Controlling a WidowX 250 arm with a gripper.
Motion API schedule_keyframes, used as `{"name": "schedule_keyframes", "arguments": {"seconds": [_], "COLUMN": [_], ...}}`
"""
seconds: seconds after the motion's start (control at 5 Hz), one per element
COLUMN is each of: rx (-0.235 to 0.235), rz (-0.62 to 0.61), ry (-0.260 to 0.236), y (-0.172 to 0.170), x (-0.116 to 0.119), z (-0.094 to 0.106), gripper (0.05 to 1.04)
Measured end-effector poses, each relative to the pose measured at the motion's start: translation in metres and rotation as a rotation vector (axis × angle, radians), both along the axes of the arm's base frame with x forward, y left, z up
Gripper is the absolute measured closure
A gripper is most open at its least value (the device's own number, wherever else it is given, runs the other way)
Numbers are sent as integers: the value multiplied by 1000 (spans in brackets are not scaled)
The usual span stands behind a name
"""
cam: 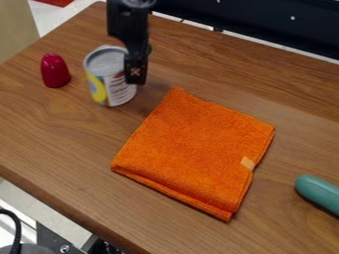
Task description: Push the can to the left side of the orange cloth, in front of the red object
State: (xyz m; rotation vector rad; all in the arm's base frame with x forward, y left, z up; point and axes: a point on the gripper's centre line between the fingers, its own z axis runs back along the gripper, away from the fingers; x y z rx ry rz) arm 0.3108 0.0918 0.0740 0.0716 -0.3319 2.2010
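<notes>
The black gripper (136,74) hangs down from the top edge at the upper left, in front of the right side of a can. That can (110,82) has a grey metal top and a yellow, white and blue label, and it stands upright on the table, partly covered by the gripper. Left of the can is a dark red, round-topped object (55,71). A folded orange cloth (195,151) lies flat across the middle of the table, below and to the right of the gripper.
A teal rounded object (319,193) lies at the right edge. The wooden table (73,198) has its near edge running along the lower left. A dark panel (265,20) stands behind the table at the top right.
</notes>
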Motion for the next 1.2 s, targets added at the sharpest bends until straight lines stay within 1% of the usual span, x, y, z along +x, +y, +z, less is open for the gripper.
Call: {"name": "schedule_keyframes", "arguments": {"seconds": [0.2, 0.4, 0.6, 0.8, 1.0, 1.2], "rx": [11, 2, -17, -20, -31, -50], "rz": [73, 118, 134, 85, 47, 9], "ry": [-7, -19, -21, -32, -52, -45], "y": [2, 8, 15, 19, 20, 16], "x": [-4, -18, -35, -50, -61, -63], "z": [-4, -2, 0, 2, 6, 8], "gripper": [89, 89, 89, 89, 89, 89]}}
